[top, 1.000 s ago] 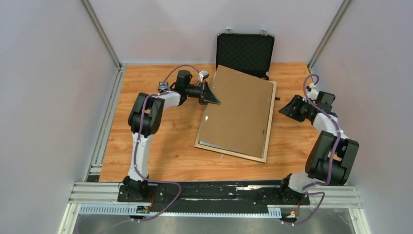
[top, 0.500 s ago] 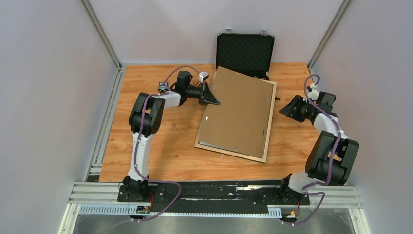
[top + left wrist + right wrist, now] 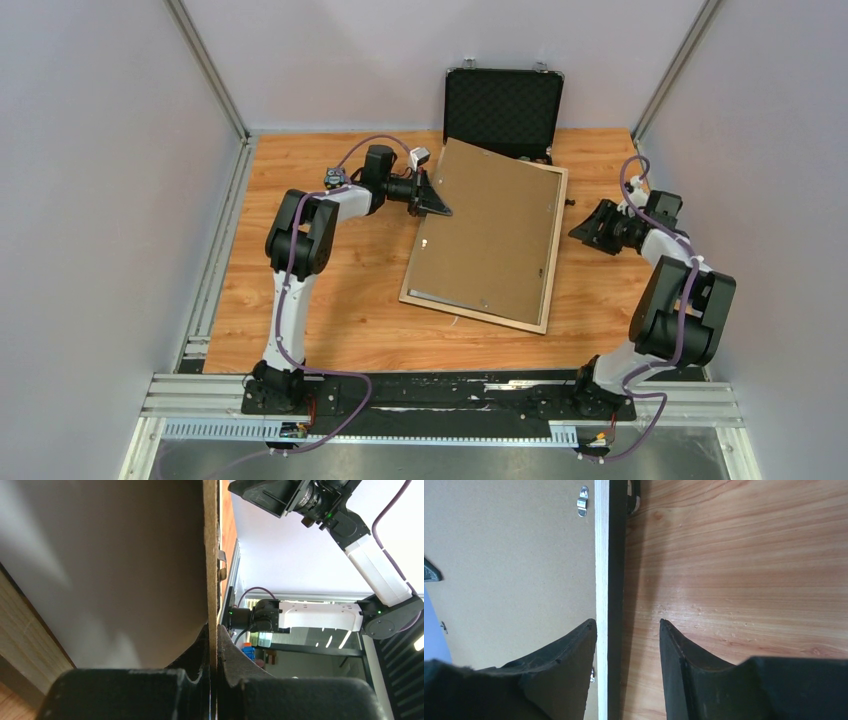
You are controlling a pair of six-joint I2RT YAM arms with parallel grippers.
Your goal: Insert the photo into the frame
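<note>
Our left fingers (image 3: 204, 645) squeeze tight on the edge of the brown backing board (image 3: 125, 570); only the left wrist view shows that grip close up. From above we see the board tipped over the frame (image 3: 555, 240), which lies on the bench (image 3: 330, 290). Our right fingers (image 3: 584, 640) stand half open, and the frame's side rail shows in the gap, just beside one finger.
</note>
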